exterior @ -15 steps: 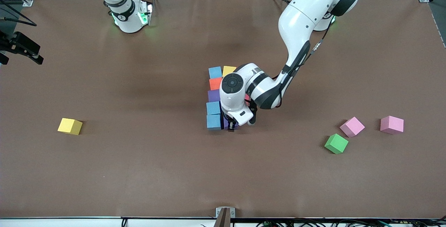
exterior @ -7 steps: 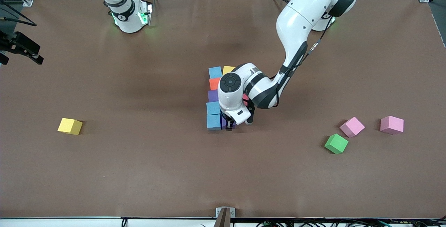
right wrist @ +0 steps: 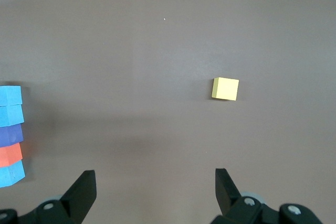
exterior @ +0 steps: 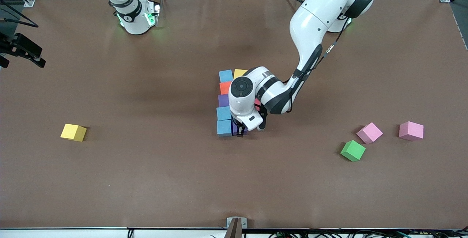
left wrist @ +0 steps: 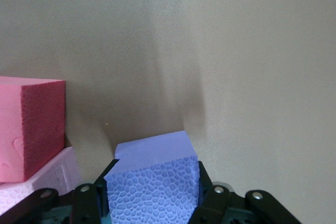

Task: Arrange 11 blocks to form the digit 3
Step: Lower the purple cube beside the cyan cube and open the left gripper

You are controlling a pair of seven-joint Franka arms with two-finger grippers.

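Front view: left gripper (exterior: 240, 132) clamped on a purple block (exterior: 235, 129), down at table level just beside the nearest blue block (exterior: 224, 127) of the digit 3 column (exterior: 225, 102). Against a second ago it has slid in closer to that blue block and now sits steady, so placement looks nearly done; release likely next. Right gripper (right wrist: 155, 190) waits with fingers apart, high over the table. Loose yellow block (exterior: 73, 132), two pink blocks (exterior: 369, 132) and green block (exterior: 353, 150) lie well apart from the column.

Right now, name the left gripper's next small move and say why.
Probably open and lift away. The left gripper is shut on the purple block, which is down beside the nearest blue block of the digit 3, seemingly in place.
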